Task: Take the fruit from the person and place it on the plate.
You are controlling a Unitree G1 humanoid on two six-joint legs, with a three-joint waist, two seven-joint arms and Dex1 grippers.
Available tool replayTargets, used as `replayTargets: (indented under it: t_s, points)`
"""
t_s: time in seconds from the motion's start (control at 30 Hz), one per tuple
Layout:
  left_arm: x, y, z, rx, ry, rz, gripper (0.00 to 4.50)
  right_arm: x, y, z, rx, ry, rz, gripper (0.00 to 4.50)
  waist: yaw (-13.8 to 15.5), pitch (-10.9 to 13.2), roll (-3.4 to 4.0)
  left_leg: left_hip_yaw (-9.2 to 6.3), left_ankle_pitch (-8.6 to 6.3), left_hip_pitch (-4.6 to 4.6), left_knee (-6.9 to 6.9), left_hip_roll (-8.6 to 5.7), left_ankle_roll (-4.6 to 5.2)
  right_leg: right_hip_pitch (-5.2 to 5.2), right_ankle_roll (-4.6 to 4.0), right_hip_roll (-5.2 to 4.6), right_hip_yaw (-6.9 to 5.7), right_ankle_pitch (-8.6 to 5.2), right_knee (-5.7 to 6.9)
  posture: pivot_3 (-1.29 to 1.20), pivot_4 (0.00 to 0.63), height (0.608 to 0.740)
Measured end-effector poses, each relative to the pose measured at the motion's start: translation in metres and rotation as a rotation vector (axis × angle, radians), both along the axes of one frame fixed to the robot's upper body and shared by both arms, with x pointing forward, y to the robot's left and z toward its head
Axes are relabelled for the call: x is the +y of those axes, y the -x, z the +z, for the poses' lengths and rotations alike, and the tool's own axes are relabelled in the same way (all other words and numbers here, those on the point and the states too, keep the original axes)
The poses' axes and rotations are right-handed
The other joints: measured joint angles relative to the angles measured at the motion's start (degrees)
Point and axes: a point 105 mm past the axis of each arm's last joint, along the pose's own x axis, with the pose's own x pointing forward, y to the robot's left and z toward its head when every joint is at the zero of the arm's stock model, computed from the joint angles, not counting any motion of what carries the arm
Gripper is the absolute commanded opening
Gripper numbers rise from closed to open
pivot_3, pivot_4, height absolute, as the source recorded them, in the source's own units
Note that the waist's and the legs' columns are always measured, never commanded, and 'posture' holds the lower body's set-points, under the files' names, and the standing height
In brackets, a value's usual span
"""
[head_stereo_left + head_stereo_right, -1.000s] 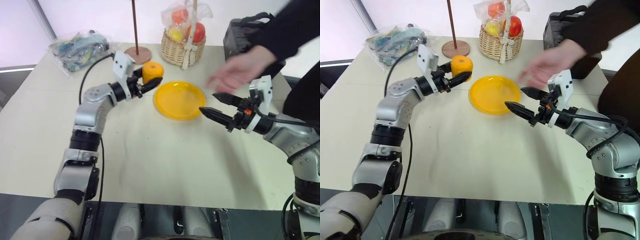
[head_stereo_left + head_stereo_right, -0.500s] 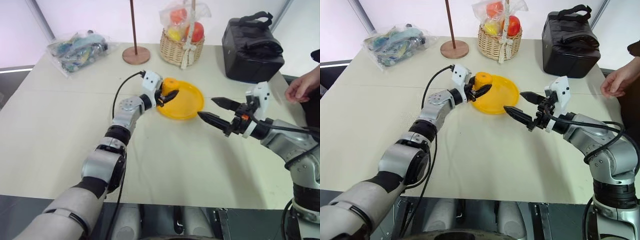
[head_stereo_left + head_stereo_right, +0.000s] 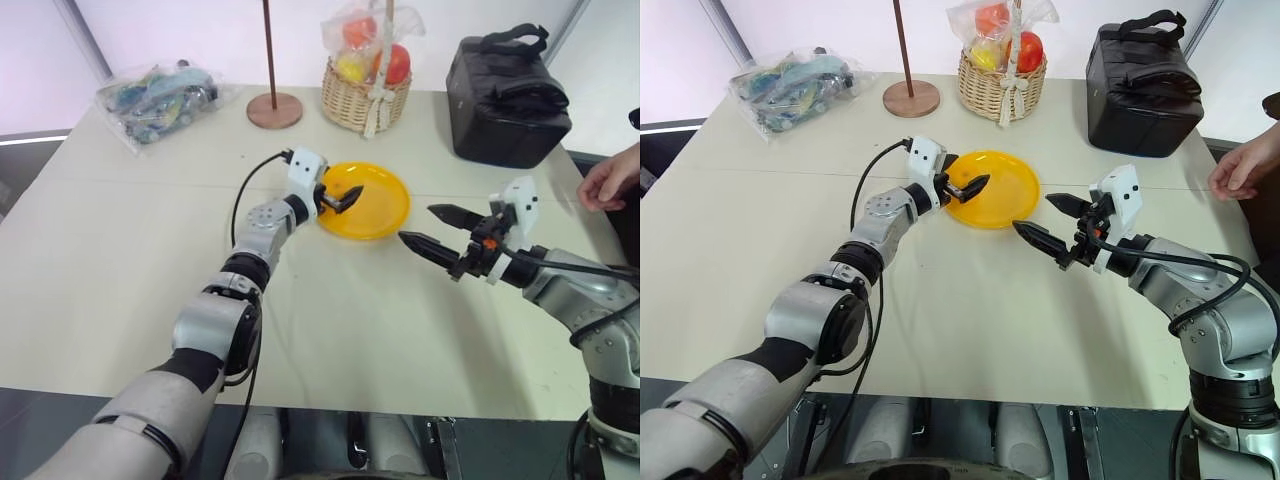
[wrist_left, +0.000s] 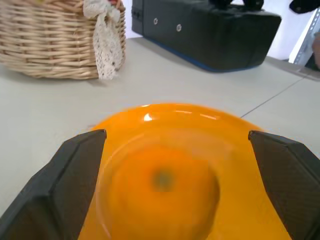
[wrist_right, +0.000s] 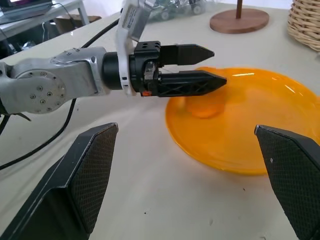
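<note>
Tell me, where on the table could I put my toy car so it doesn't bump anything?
The table is bare on the near side, in front of the yellow plate, and between the plastic bag and the left claw. The far edge is crowded: wooden base, basket, black bag. The plate holds the fruit.

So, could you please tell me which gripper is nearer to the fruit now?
Left. The left gripper is open right at the fruit on the plate; the right gripper hangs off the plate's near right edge.
</note>
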Motion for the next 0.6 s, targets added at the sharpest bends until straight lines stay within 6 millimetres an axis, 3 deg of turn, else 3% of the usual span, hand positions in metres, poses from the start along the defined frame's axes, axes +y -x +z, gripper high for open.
replayTargets:
  t_s: [0.17,0.27,0.43,0.47,0.53,0.6]
  points:
    - [0.004,-0.002,0.002,0.000,0.018,0.023,4.46,0.000,-0.001,0.000,-0.002,0.004,-0.003,4.50,0.0,0.0,0.00,0.00,0.00,0.00,0.00,0.00,0.00,0.00,0.00,0.00,0.00,0.00,0.01,0.00,0.150,0.740]
    - [0.018,-0.006,0.013,-0.024,0.050,0.048,4.46,0.000,-0.001,0.001,-0.004,0.003,-0.004,4.50,-0.1,0.0,0.00,0.00,0.00,0.00,-0.01,0.01,0.00,-0.02,0.00,0.00,0.00,0.00,0.01,0.00,0.150,0.740]
    - [0.070,-0.006,0.073,-0.192,0.050,0.069,4.46,-0.004,-0.013,0.006,-0.050,0.007,-0.046,4.50,-0.6,0.0,0.04,0.00,0.00,0.03,-0.06,0.03,-0.01,-0.01,0.00,0.02,0.01,0.00,0.03,0.00,0.150,0.740]
    - [0.081,-0.002,0.077,-0.206,0.040,0.072,4.46,-0.007,-0.019,0.007,-0.068,0.003,-0.076,4.50,-0.7,0.0,0.08,0.02,0.01,0.09,-0.07,0.03,-0.01,0.04,0.00,0.02,0.04,0.00,0.03,0.00,0.150,0.740]
    - [0.095,0.007,0.070,-0.187,0.023,0.075,4.46,-0.013,-0.029,0.006,-0.089,0.006,-0.133,4.50,-0.9,-0.1,0.10,0.02,0.01,0.10,-0.06,0.03,-0.01,0.05,0.00,0.02,0.04,0.00,0.03,0.00,0.150,0.740]
    - [0.113,0.022,0.043,-0.106,0.014,0.094,4.46,-0.019,-0.041,0.004,-0.111,0.006,-0.190,4.50,-1.2,-0.1,0.10,0.01,0.01,0.08,-0.05,0.03,-0.02,0.04,0.00,0.01,0.04,0.00,0.04,0.00,0.150,0.740]
